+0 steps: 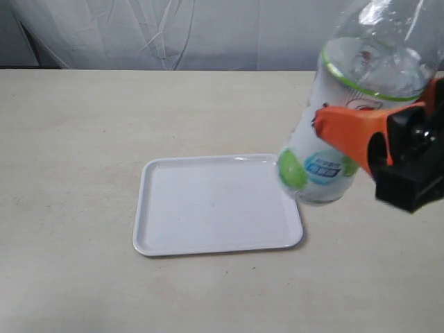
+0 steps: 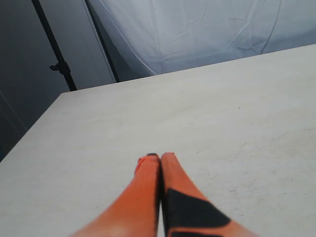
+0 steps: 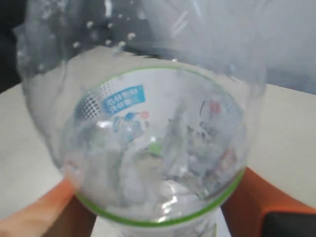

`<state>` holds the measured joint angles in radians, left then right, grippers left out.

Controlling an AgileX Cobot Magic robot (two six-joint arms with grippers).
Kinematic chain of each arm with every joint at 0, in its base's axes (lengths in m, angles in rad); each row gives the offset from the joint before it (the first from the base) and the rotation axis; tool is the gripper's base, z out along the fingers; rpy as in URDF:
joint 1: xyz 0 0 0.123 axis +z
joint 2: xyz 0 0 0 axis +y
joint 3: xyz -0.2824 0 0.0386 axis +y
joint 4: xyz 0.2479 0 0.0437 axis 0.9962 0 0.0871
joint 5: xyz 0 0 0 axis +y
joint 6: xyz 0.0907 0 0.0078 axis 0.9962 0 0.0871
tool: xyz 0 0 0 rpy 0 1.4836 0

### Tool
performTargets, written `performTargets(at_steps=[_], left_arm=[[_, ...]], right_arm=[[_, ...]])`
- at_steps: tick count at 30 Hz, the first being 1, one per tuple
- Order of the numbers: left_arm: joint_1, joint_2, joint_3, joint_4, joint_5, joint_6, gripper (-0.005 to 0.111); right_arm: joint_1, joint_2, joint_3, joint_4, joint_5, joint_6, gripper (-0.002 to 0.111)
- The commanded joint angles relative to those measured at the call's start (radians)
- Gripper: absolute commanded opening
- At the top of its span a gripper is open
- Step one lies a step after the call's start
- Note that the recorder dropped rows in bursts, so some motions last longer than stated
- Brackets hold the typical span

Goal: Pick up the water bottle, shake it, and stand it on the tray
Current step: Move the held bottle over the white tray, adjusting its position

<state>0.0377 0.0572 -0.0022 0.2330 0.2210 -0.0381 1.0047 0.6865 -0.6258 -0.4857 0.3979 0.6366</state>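
The water bottle (image 1: 333, 125) hangs tilted in the air at the right of the exterior view, water sloshing inside; its cap does not show. My right gripper (image 1: 340, 128) is shut on its labelled middle, an orange finger (image 1: 350, 132) crossing the label. In the right wrist view the bottle (image 3: 148, 138) fills the picture, and my right gripper (image 3: 153, 210) clamps it from both sides. The white tray (image 1: 208, 208) lies flat on the table, with the bottle's lower end above its far right corner. My left gripper (image 2: 160, 158) is shut on nothing, well above bare table; the exterior view does not show it.
A beige table (image 1: 69, 139) carries the tray. White cloth (image 1: 173, 35) hangs behind the table's far edge. In the left wrist view a dark stand (image 2: 57, 64) rises beyond the table's corner.
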Motion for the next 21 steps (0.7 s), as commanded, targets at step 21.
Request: performTargets(at_steps=[21], left_arm=[[0.001, -0.004, 0.002, -0.004, -0.013, -0.007, 0.0]], right_arm=[[0.042, -0.018, -0.045, -0.088, 0.02, -0.008, -0.001]])
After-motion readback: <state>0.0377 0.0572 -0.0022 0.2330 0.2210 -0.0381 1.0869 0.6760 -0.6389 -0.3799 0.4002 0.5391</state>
